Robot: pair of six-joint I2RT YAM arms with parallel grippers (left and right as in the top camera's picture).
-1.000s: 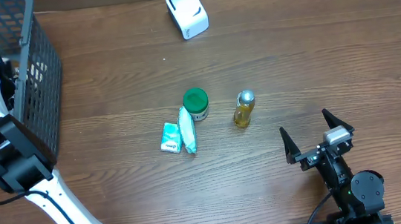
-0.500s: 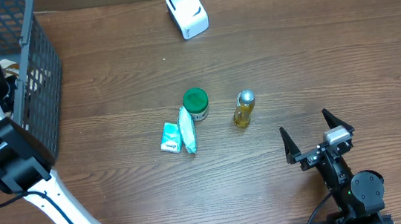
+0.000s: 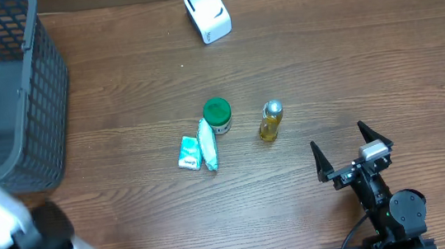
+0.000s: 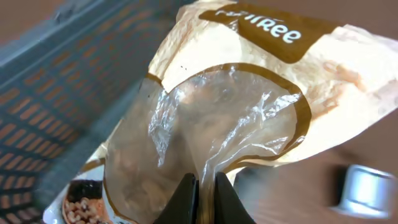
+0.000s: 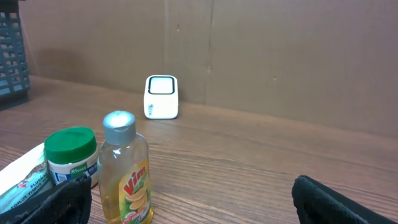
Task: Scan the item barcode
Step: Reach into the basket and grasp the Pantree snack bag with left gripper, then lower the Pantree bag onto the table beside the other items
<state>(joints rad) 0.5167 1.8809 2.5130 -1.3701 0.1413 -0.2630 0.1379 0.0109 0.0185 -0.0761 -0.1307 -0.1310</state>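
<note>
Along the near edge of the table (image 3: 348, 53), toward its right corner, my right fingers (image 3: 321, 164) stand spread wide with nothing between them, pointing at the middle of the table.

Just beyond them, near the table's centre, four things sit in a loose cluster. Closest to my right fingers is a bottle (image 3: 269, 120) of yellow liquid with a silver cap, upright. Beside it, a little apart to the left, is a jar (image 3: 217, 115) with a green lid. A long white packet (image 3: 206, 144) lies against the near side of the jar, and a small green-and-white pack (image 3: 189, 153) lies just beside that packet on its left.

Farther back, close to the far edge and well apart from the cluster, a white scanner (image 3: 207, 13) stands alone.

At the far left corner is a dark mesh basket (image 3: 37, 94). My left arm shows as a blur in the overhead view. My left fingers (image 4: 188, 198) are clenched tight on the lower edge of a snack bag (image 4: 249, 124), tan with a clear window and a brown label. It hangs over the basket's open top, at the far left edge of the table and well away from the scanner. Below it something silver shows, too blurred to name.
</note>
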